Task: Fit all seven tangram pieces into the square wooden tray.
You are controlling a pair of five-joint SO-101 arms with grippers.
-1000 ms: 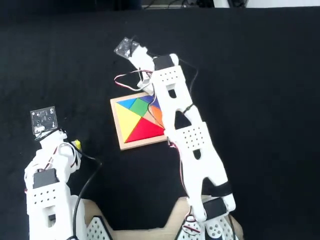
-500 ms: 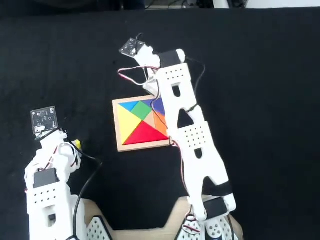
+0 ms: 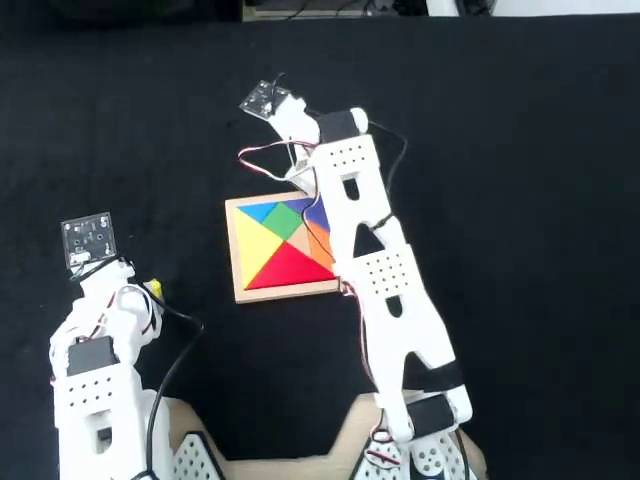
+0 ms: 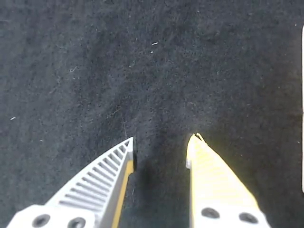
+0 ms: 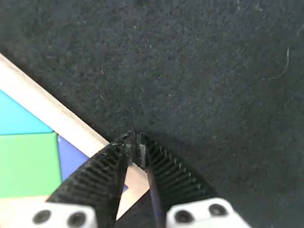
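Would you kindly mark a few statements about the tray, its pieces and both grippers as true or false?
1. The jaws of the left gripper are open and empty. True.
2. The jaws of the right gripper are wide open. False: they are shut, by the rim of the tray.
3. The red piece lies in the tray. True.
4. The yellow piece lies outside the tray. False: it sits inside it.

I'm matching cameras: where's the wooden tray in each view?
High view: wooden tray mid-table, partly under the right arm.
Right wrist view: its rim beneath the shut right gripper.
Left wrist view: pale sliver at frame edge, perhaps its rim.
Shared landmark: green piece, high and right wrist.
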